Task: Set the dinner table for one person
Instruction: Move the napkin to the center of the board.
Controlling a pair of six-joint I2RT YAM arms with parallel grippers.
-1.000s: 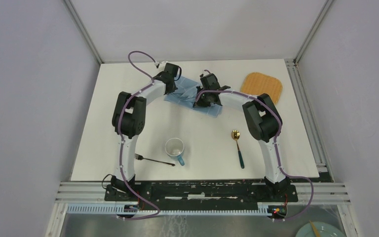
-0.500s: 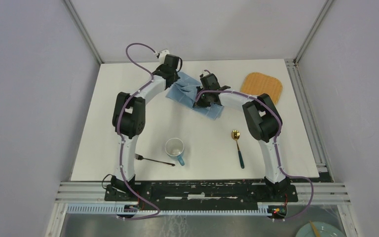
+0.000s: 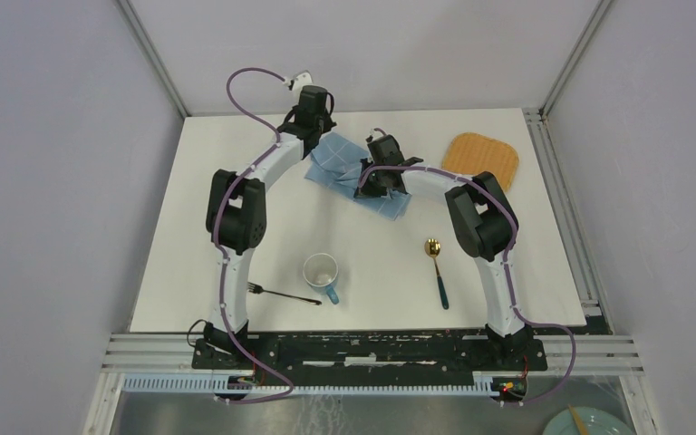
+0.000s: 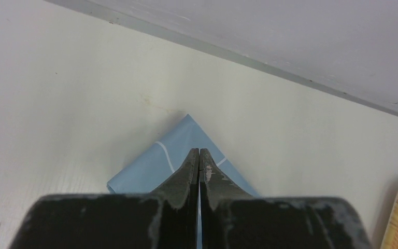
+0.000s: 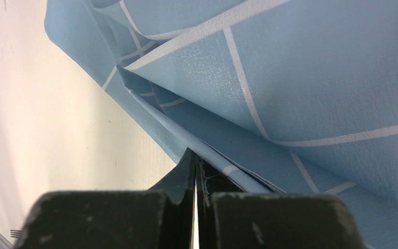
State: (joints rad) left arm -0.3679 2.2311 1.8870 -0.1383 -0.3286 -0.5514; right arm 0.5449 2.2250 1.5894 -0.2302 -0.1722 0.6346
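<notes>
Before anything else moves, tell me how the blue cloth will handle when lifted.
Likely floppy: the cloth sags in soft folds and layers. Probably light and thin, since its corner lies flat on the table. Its pebbled surface may resist slipping.

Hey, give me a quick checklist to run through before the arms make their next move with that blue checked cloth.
1. The blue checked cloth lies flat: not ok, folds bunch up by the right gripper.
2. The left gripper pinches the cloth's far corner: not ok, it is shut on nothing above it.
3. The right gripper holds the folded edge: cannot tell, it is shut against it.
4. The mug, fork and spoon sit apart from the cloth on the dinner table: ok.
5. The woven mat is apart from the cloth: ok.
</notes>
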